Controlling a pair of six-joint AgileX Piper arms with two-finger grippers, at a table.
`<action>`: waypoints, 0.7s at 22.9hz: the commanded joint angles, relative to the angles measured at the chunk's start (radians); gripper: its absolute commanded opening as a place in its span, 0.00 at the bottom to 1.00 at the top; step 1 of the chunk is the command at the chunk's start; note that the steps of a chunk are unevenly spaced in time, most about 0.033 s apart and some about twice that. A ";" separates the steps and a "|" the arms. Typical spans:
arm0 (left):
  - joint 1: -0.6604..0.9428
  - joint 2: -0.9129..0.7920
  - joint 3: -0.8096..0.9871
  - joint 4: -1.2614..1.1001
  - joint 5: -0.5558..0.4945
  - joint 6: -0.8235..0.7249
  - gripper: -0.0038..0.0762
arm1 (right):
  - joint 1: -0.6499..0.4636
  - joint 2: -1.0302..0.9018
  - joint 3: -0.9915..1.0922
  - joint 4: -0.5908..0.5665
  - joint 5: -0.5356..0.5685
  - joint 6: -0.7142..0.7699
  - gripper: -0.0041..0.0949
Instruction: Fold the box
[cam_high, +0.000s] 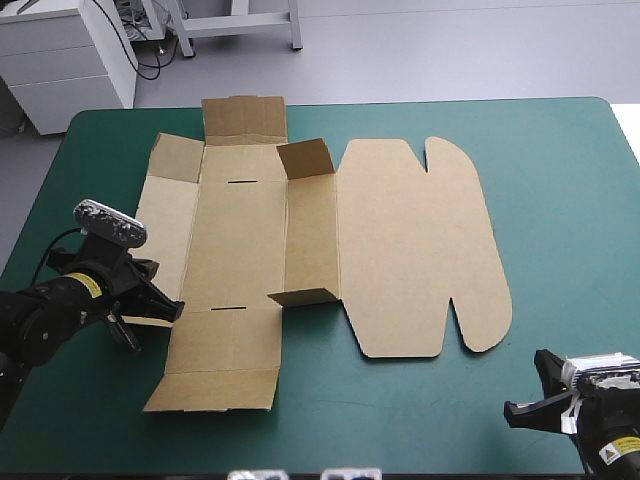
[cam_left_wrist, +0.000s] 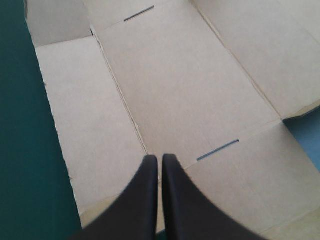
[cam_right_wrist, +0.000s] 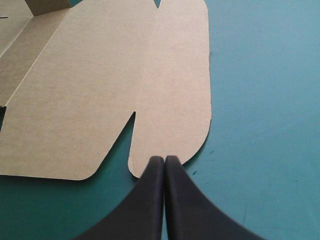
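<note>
The teal-green covered surface (cam_high: 560, 200) filled most of the high view. The flat brown cut-board box (cam_high: 410, 250) lay spread on it, left of the middle, reaching from near the far edge toward the near one. Its wide lid panel with two rounded lobes lay flat toward the right. The narrower panels and end flaps lay toward the left. Two small brown tabs (cam_high: 306, 160) stood upright along the fold beside the lid panel, one at the far end and one at the near end. Two thin dark slots (cam_high: 240, 182) were cut in the middle panel.

The left gripper (cam_left_wrist: 159, 159) was at the box's left edge, over the near part of the left side flap. Its black fingers were pressed almost together, with only a sliver between them and no board caught there. The right gripper (cam_right_wrist: 164, 159) was by the near right corner of the surface, pointing at the lid's near rounded lobe. Its fingers met in a point.

A small yellow label (cam_high: 90, 290) sat on the left arm, its print too small to read.
</note>
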 joint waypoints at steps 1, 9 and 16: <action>0.165 0.049 -0.033 -0.215 0.003 0.183 0.07 | 0.003 0.010 -0.026 0.009 -0.071 0.000 0.02; 0.517 0.236 -0.053 -0.556 0.015 0.377 0.07 | 0.003 0.010 -0.026 0.009 -0.071 0.000 0.02; 0.622 0.630 -0.365 -0.599 0.338 0.387 0.07 | 0.003 0.010 -0.026 0.009 -0.071 0.000 0.02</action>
